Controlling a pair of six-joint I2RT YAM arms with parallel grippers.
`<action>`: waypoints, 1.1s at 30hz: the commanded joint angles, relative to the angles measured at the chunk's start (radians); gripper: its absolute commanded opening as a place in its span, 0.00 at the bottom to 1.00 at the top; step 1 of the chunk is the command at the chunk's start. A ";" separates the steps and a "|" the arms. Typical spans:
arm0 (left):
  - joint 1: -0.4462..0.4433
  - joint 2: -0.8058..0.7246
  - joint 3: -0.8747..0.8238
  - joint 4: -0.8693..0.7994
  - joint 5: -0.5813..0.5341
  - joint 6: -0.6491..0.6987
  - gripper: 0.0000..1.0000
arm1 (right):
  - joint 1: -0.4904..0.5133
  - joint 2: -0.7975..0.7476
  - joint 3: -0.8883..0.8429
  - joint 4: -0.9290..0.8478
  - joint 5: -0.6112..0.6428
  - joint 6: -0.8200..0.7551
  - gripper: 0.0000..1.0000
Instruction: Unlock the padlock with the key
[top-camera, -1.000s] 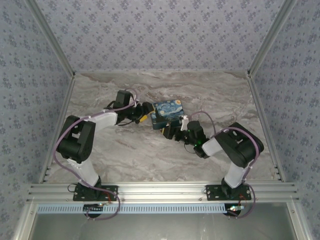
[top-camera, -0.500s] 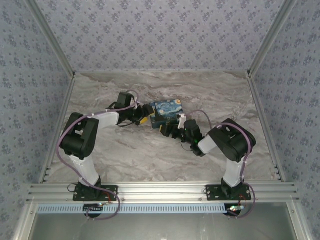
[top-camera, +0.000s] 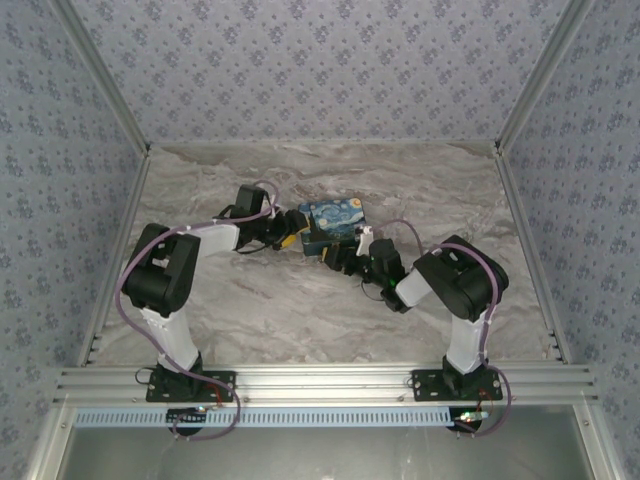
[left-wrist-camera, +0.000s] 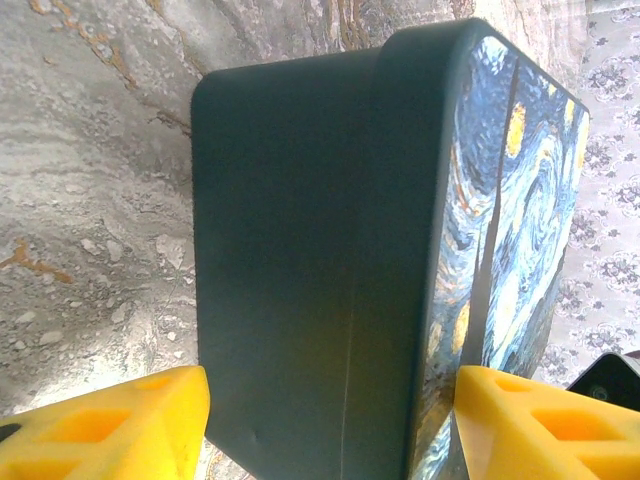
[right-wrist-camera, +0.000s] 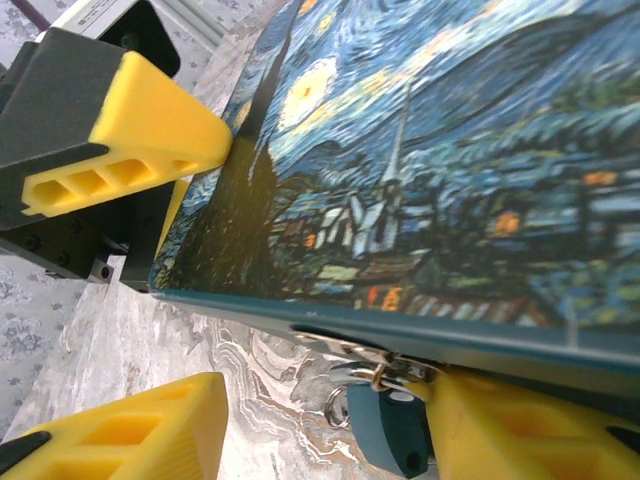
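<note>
The tiny blue padlock (right-wrist-camera: 392, 432) hangs by its silvery shackle from the hasp under the front edge of the painted box (right-wrist-camera: 450, 150). A small silver ring (right-wrist-camera: 335, 408) dangles beside it. My right gripper (right-wrist-camera: 325, 440) is open. Its right finger (right-wrist-camera: 500, 430) rests against the padlock and its left finger (right-wrist-camera: 130, 440) stands well apart over bare marble. My left gripper (left-wrist-camera: 330, 430) is open around the box (left-wrist-camera: 310, 250), one yellow finger at its underside and one at the painted lid. The key is hidden.
The box (top-camera: 335, 222) lies mid-table on the marble top (top-camera: 250, 310), with the left gripper (top-camera: 296, 232) at its left end and the right gripper (top-camera: 338, 257) at its front edge. Patterned walls and metal rails enclose the table.
The right arm has swung left, bringing its gripper in to the box's front edge, and its jaws have narrowed. The left jaws have closed in on the box, which shifted slightly left.
</note>
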 joint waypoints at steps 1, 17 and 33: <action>-0.004 0.015 -0.013 0.002 -0.005 0.008 0.65 | -0.009 0.014 -0.003 0.052 -0.009 -0.001 0.51; -0.005 0.012 -0.010 -0.006 -0.007 0.008 0.64 | -0.016 0.047 0.017 0.089 -0.084 0.002 0.40; -0.004 0.019 -0.010 -0.008 -0.008 0.009 0.60 | -0.018 0.070 0.027 0.131 -0.105 -0.008 0.39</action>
